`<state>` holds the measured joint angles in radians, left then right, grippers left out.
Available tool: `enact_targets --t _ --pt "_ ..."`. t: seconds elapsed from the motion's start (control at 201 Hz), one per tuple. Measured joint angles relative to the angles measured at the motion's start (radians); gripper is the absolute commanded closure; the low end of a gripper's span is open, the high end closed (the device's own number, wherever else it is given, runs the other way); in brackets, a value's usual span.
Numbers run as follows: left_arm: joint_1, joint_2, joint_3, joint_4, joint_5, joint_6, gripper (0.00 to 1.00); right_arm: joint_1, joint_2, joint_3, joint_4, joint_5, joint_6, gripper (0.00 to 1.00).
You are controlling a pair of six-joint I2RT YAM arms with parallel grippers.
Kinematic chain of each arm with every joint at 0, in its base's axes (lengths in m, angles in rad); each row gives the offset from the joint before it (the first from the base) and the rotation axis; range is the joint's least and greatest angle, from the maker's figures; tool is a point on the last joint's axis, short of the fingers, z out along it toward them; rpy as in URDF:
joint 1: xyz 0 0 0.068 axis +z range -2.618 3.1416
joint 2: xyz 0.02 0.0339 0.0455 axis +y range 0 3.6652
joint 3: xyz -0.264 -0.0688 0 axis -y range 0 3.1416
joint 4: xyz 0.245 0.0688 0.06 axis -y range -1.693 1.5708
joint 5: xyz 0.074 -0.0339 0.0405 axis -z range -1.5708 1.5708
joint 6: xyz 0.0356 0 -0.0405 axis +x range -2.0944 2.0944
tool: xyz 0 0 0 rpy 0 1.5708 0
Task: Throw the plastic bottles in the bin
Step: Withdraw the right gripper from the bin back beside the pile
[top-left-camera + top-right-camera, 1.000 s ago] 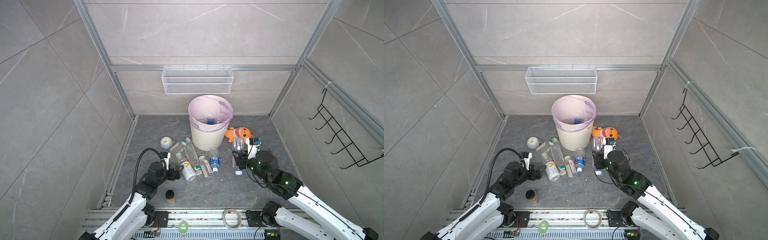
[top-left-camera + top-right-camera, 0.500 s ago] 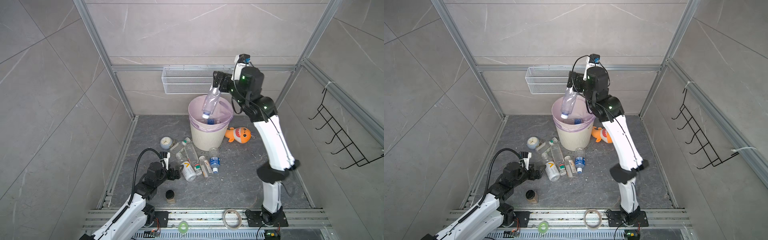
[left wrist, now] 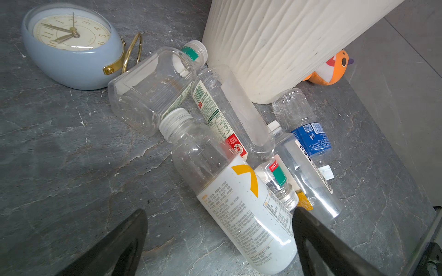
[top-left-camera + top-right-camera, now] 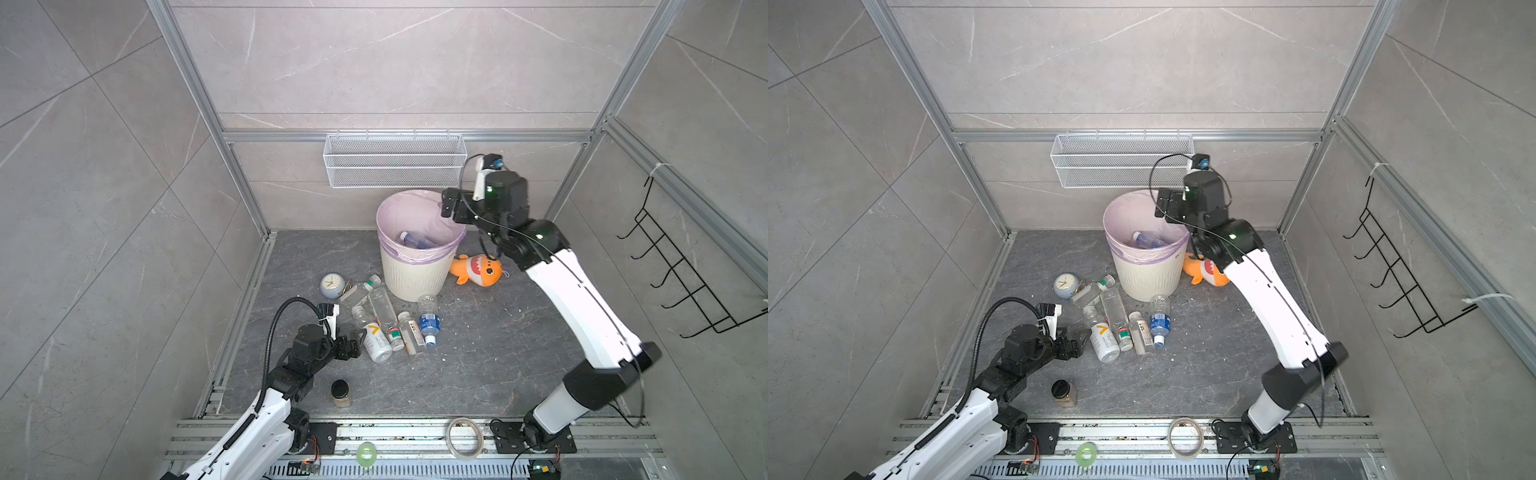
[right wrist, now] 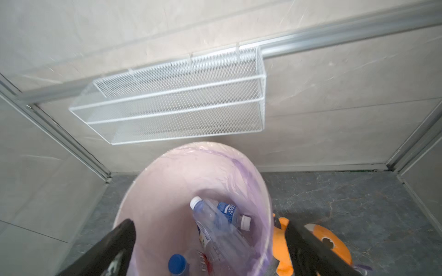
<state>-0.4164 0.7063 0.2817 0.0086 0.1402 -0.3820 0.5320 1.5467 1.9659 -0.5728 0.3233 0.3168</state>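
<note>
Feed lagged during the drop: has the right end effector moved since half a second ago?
Yes. The right end effector has dropped from in front of the wire basket to just over the rim of the bin, open and empty.

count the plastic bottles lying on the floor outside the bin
5, clustered before the round cream-white ribbed bin: squarish clear bottle beside the pale blue clock, long green-labelled clear bottle, white-and-yellow-labelled bottle, slim clear bottle, blue-labelled bottle. Others may hide underneath.
</note>
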Motion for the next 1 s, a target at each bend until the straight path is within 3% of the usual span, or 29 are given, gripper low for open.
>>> enact_targets --t 0.209,0.577,0.995 --pt "0.0 0.009 0.0 0.0 -0.008 -0.001 0.0 0.0 -0.267 -0.294 0.089 -0.002 -0.007 0.01" --pt "0.0 0.079 0.01 -0.008 -0.006 -0.024 0.0 0.0 -0.545 -0.908 0.097 -0.017 0.028 0.01" --pt "0.0 0.153 0.103 -0.009 0.019 -0.083 0.03 0.0 -0.863 -1.346 0.1 -0.043 0.11 0.0"
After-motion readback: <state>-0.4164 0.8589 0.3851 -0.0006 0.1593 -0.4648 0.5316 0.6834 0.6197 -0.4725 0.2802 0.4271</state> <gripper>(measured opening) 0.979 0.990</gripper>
